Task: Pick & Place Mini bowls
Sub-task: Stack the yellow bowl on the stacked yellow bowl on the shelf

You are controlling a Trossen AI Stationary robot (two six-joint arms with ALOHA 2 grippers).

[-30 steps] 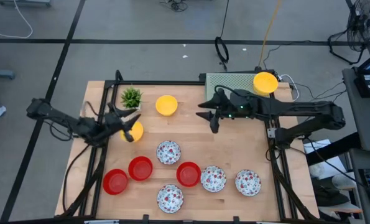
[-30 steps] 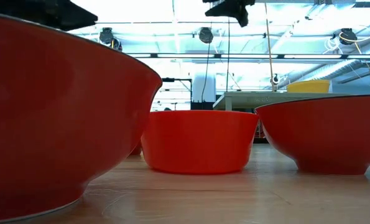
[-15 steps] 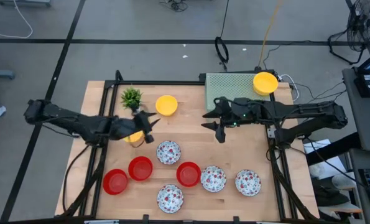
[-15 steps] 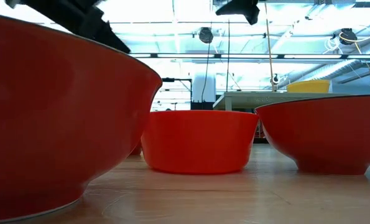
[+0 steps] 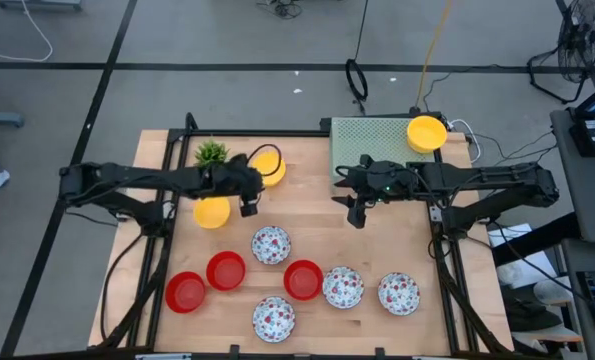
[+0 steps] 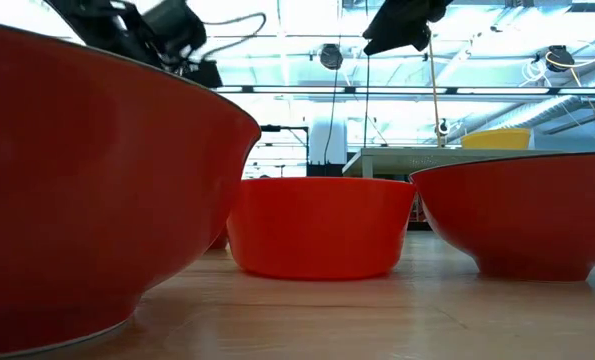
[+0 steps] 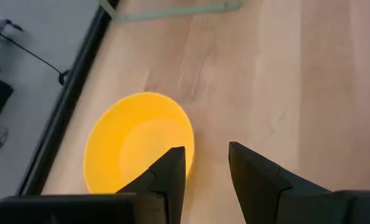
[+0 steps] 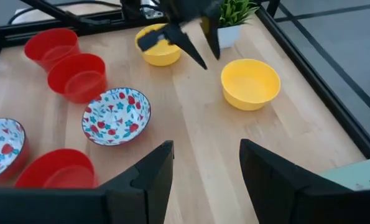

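1. The left arm stretches from the table's 9 o'clock edge toward its centre, nearly level, wrist bent down at the end. The left gripper (image 5: pixel 247 200) hangs above bare wood between two yellow bowls.
2. Its fingers (image 7: pixel 172 171) stand a narrow gap apart and hold nothing; in the left wrist view a yellow bowl (image 7: pixel 139 142) lies on the wood just beyond the fingertips, apart from them.
3. The right arm reaches in from the 3 o'clock edge, forearm level, wrist tipped down. The right gripper (image 5: pixel 354 213) hovers over open wood right of centre.
4. Its fingers (image 8: pixel 148 171) are part open and empty, with bare wood showing between them.
5. From above, one yellow bowl (image 5: pixel 212 212) sits at the left gripper's 8 o'clock; another yellow bowl (image 5: pixel 269 168) lies at its 1 o'clock, beside the potted plant (image 5: pixel 211 154).
6. A third yellow bowl (image 5: pixel 427 132) rests on the green mat (image 5: pixel 367 136) at the table's 1 o'clock corner.
7. Three red bowls (image 5: pixel 226 270) and four floral white bowls (image 5: pixel 271 244) spread across the 6 o'clock half of the wooden table (image 5: pixel 307 215).
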